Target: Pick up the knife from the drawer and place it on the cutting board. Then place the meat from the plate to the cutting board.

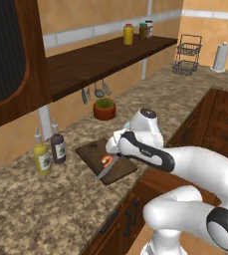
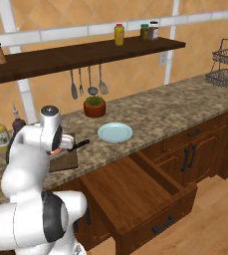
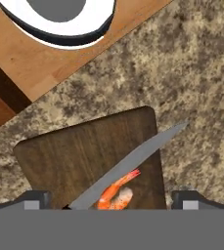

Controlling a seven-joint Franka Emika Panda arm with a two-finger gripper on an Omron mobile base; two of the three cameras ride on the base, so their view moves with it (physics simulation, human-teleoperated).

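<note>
The dark brown cutting board (image 3: pixel 79 156) lies on the granite counter. Across it rests the knife (image 3: pixel 133 160), blade pointing past the board's edge, with its black handle (image 2: pixel 80 145) sticking out toward the plate. The orange-pink meat (image 3: pixel 114 195) lies on the board beside the blade; it also appears as the meat (image 1: pixel 107 159) under my hand. My gripper (image 3: pixel 111 200) hangs open just above the meat, its fingertips (image 3: pixel 35 199) wide apart and not touching it. The light blue plate (image 2: pixel 115 132) stands bare. The drawer (image 2: pixel 135 196) is pulled out, its inside bare.
A potted plant (image 1: pixel 104 108) stands behind the board, and two sauce bottles (image 1: pixel 42 158) are to its left. Utensils (image 2: pixel 89 82) hang under the wall shelf (image 1: pixel 100 60). A wire basket (image 1: pixel 187 55) and a paper towel roll (image 1: pixel 221 57) stand far right.
</note>
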